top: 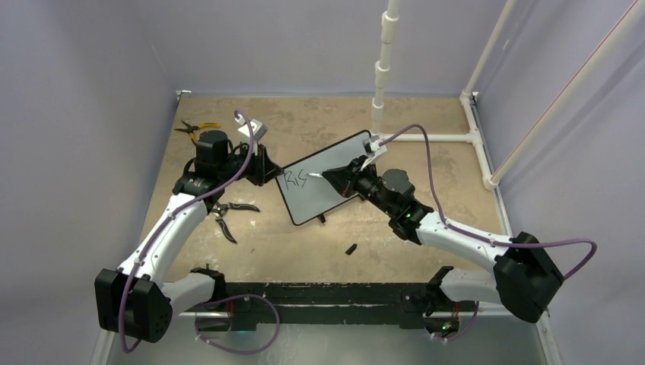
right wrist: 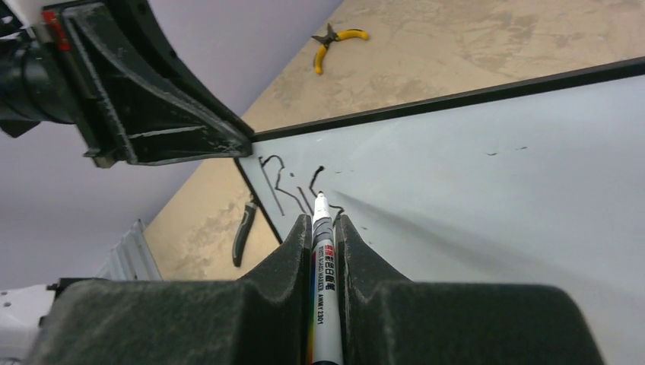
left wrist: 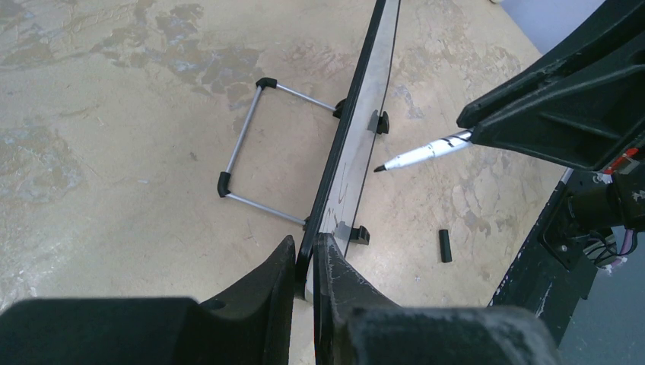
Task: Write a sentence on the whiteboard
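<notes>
Clenching a marker [right wrist: 322, 236] beside the sentence [right wrist: 287, 182], right gripper [right wrist: 325, 222] — left gripper [left wrist: 305, 255] clamps whiteboard [top: 335, 182] edge.

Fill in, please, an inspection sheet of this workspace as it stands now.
Surface: tan mottled tabletop, worn patches.
Job's things: whiteboard propped on its wire stand; sentence only begun, roughly "Ris"; marker tip at the lettering.
Clutter: yellow pliers, black pliers, marker cap.
Grippers: left gripper fingers shut on the whiteboard edge; right gripper shut on the marker.
Cables: purple cables loop loosely along both arms.
Surroundings: plain walls, white pipes.
</notes>
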